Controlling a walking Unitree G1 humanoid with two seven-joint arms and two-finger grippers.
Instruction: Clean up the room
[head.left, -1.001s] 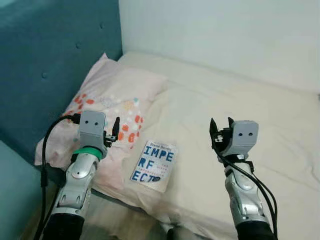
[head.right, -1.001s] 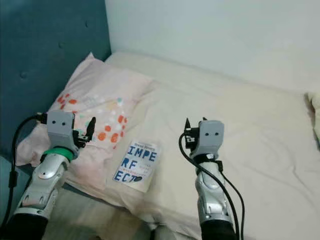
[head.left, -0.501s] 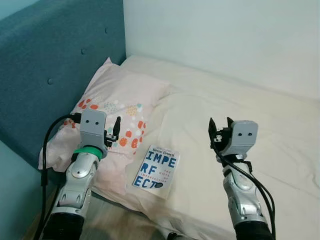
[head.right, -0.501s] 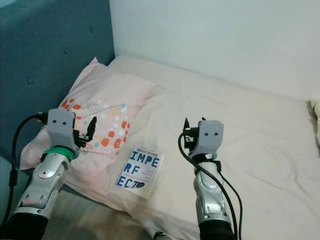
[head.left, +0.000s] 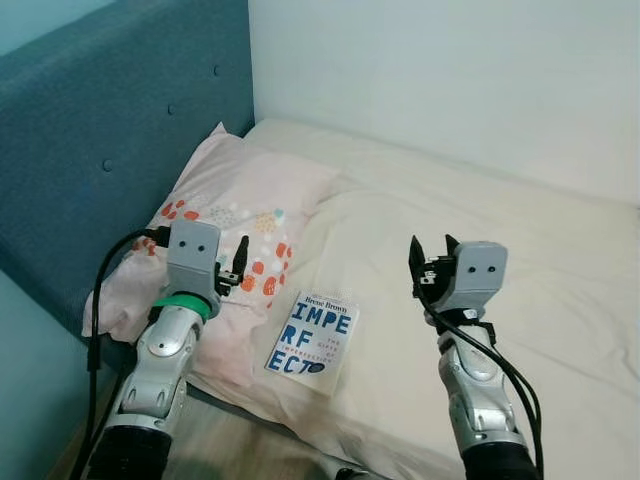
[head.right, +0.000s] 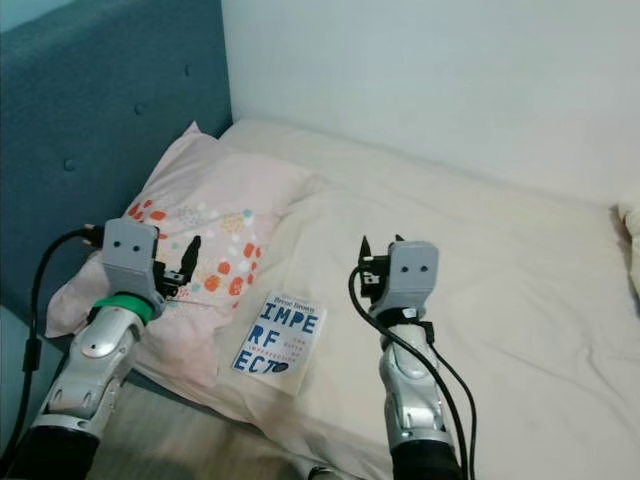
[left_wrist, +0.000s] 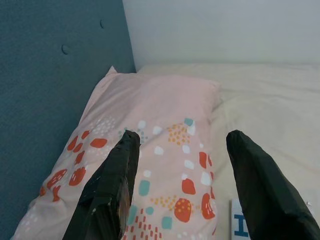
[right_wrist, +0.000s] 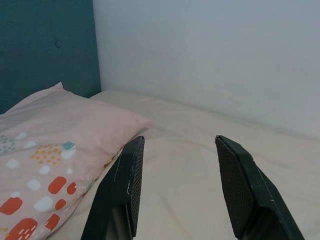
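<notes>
A book (head.left: 311, 337) lay flat on the cream bed (head.left: 560, 260), near the front edge. Its cover was white with big blue letters. It lay just beside a pink pillow (head.left: 230, 215) with red, orange and blue spots, and a narrow strip of bed showed between its left edge and the pillow. The pillow lay at the left end of the bed, against a blue padded headboard (head.left: 90, 130). A pale wall (head.left: 450, 70) stood behind the bed. The left gripper (head.left: 238, 262) was held up over the front part of the pillow, to the left of the book. Its 2 black fingers (left_wrist: 112, 180) were spread apart and held nothing. The right gripper (head.left: 430, 262) was held up over the bed, to the right of the book and well apart from it. Its 2 black fingers (right_wrist: 125, 185) were spread apart too, and they held nothing. Both grippers pointed toward the wall. Neither gripper touched the book. A black cable (head.left: 100, 290) ran down along the left arm, and another ran down the right arm.
</notes>
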